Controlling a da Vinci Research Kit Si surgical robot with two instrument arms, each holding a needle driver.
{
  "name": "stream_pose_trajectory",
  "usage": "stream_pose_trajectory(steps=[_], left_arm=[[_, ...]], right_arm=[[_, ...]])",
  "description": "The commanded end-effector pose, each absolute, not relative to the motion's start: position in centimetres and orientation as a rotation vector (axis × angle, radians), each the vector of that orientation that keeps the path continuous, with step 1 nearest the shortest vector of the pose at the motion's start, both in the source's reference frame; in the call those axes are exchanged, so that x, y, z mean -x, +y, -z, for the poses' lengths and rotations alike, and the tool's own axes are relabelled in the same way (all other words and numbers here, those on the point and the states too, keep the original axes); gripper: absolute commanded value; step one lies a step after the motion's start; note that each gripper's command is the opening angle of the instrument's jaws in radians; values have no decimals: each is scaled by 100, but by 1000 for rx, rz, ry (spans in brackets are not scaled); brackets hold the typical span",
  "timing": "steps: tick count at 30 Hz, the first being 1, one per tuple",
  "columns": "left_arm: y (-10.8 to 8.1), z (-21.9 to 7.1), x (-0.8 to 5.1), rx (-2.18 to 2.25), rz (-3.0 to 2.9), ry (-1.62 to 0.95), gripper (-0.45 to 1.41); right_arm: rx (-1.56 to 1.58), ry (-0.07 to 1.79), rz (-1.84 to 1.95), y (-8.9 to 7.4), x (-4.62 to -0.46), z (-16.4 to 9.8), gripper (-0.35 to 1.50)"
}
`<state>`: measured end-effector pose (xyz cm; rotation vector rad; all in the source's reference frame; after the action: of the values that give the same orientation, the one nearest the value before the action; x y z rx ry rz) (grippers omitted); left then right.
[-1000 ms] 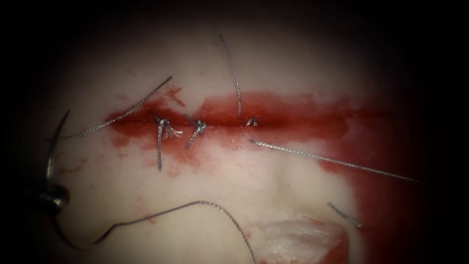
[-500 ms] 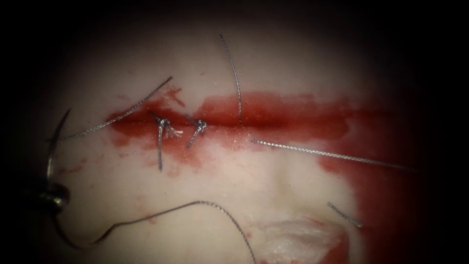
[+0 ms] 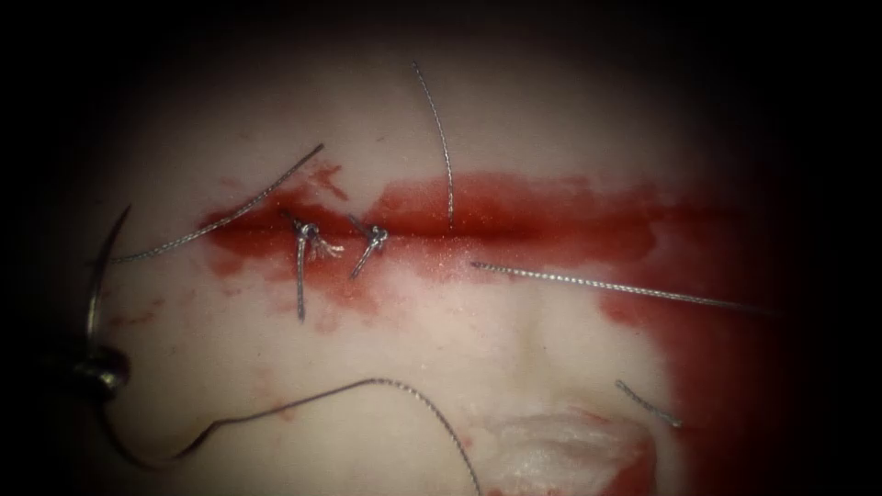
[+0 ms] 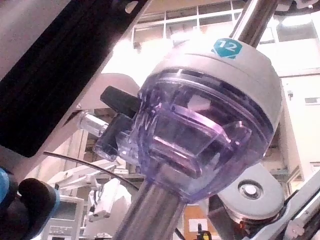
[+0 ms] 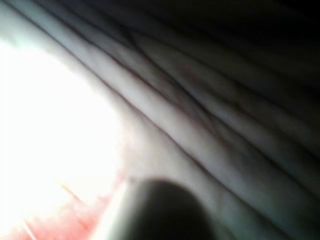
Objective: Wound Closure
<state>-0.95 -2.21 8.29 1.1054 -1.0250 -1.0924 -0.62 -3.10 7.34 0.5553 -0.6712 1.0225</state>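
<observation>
The tissue (image 3: 514, 358) has a level cut (image 3: 514, 225) soaked in red fluid. Two tied knots (image 3: 306, 230) (image 3: 375, 236) sit on the cut's left part. Further right a thread (image 3: 441, 138) rises from the cut. A second strand (image 3: 625, 290) starts just below the cut and runs straight into the dark on the right. The curved needle (image 3: 95, 285) lies at the far left, outside the tissue. A dark rounded metal tip (image 3: 101, 369), seemingly my left tool, sits on the needle's middle part. A dark blurred shape (image 5: 155, 210), seemingly my right tool, hangs over the tissue.
From the needle, thread (image 3: 367, 381) loops across the lower tissue and leaves at the bottom edge. A cut thread end (image 3: 648, 404) lies at the lower right beside a torn pale patch (image 3: 570, 445). Another loose strand (image 3: 220, 216) lies left of the knots. A purple housing (image 4: 200, 130) rings the left shaft.
The right-hand strand has swung upward and drawn straighter. A small loop of thread at the third stitch on the cut has vanished. The needle has not moved.
</observation>
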Motion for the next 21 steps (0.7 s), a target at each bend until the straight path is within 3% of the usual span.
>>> stream_pose_trajectory(steps=[1,21], left_arm=[[-209,-824,100,-1101,1089,-1032,-45],[-209,-824,100,-1102,1089,-1032,-45]], right_arm=[[-552,-664,-1022,-298,57,-736,-35],[-556,-642,-968,-292,84,-728,-35]])
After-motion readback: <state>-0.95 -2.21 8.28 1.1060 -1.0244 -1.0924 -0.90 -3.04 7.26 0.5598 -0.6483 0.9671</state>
